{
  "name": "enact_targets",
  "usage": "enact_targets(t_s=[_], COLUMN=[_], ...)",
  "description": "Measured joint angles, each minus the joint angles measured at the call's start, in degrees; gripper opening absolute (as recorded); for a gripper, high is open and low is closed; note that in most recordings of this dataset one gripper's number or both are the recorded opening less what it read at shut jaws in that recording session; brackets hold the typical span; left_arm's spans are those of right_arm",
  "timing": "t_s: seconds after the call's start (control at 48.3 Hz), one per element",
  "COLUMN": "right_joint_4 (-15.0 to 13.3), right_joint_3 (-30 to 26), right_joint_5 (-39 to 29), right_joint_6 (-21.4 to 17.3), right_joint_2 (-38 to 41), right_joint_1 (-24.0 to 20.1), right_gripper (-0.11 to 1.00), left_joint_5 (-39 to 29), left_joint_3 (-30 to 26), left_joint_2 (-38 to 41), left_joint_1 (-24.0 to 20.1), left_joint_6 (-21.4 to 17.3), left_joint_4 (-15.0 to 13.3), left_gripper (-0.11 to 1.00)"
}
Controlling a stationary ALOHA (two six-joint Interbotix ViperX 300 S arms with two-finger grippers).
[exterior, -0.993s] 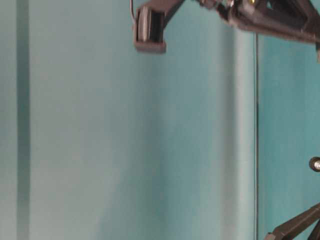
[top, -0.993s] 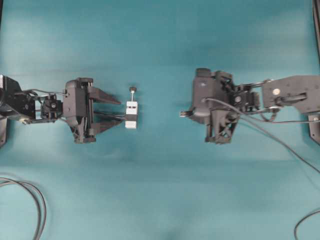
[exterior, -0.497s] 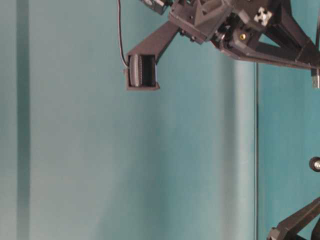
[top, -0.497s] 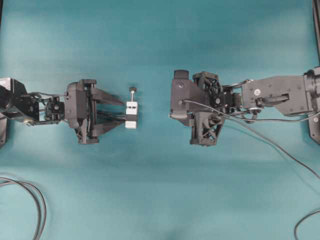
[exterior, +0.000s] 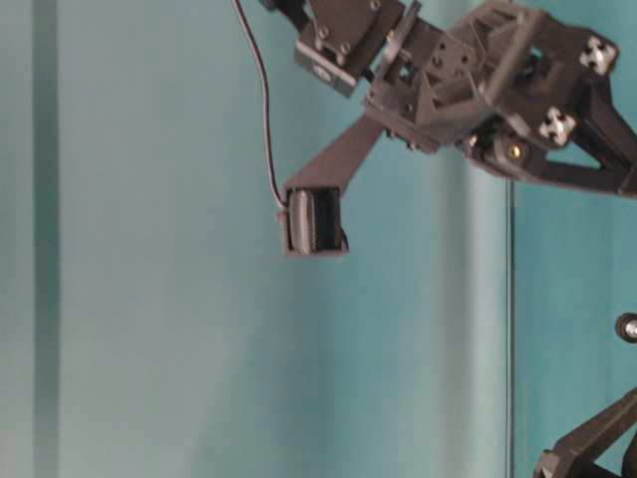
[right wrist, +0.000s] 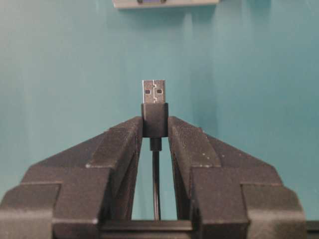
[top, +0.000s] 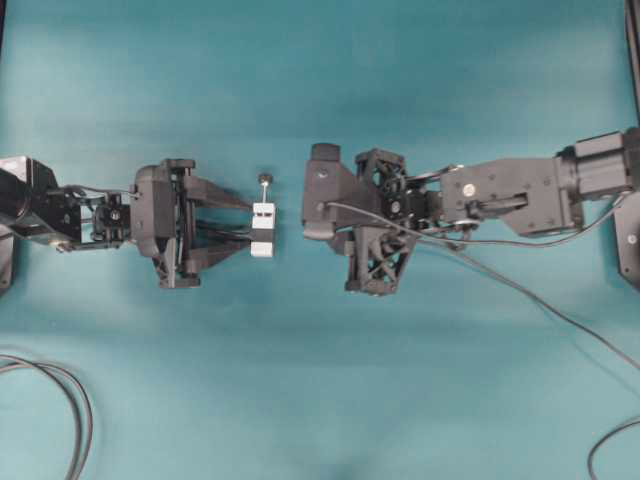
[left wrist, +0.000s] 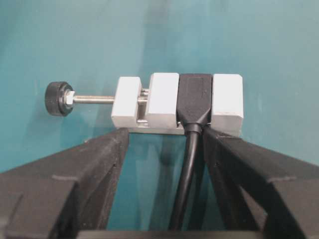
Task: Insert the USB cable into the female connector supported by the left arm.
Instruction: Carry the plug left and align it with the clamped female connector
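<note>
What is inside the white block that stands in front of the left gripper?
The black female connector with its cable sits clamped in the white block, between two white parts, just ahead of the left gripper. A thin screw rod enters from the side. The socket opening itself faces away and cannot be seen.

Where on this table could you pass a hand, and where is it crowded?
Free: the bare cloth above both arms, and the wide patch below them between the looped cables at the lower corners. Crowded: the middle row, where the right gripper with the USB cable nears the female connector.

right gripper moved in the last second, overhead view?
Yes. The right gripper has travelled left toward the female connector, which stayed put; the gap between them is now much smaller. It grips the USB cable.
</note>
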State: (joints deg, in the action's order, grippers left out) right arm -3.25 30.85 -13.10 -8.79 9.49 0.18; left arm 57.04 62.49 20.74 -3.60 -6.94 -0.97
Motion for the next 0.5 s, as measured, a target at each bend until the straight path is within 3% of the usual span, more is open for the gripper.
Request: enact_targets(t_s=[0.497], right_joint_4=[0.0], right_joint_3=[-5.98], right_joint_5=[-3.69], right_joint_6=[-0.18], right_joint_2=[4.48], right_joint_1=[-0.18], right_gripper=[0.21], left_joint_5=[0.0], left_joint_3=[-0.09], left_joint_2=[0.0], left_joint_1=[0.26], left_joint_6=[0.0], left_joint_4=[-0.09], left_gripper=[0.72])
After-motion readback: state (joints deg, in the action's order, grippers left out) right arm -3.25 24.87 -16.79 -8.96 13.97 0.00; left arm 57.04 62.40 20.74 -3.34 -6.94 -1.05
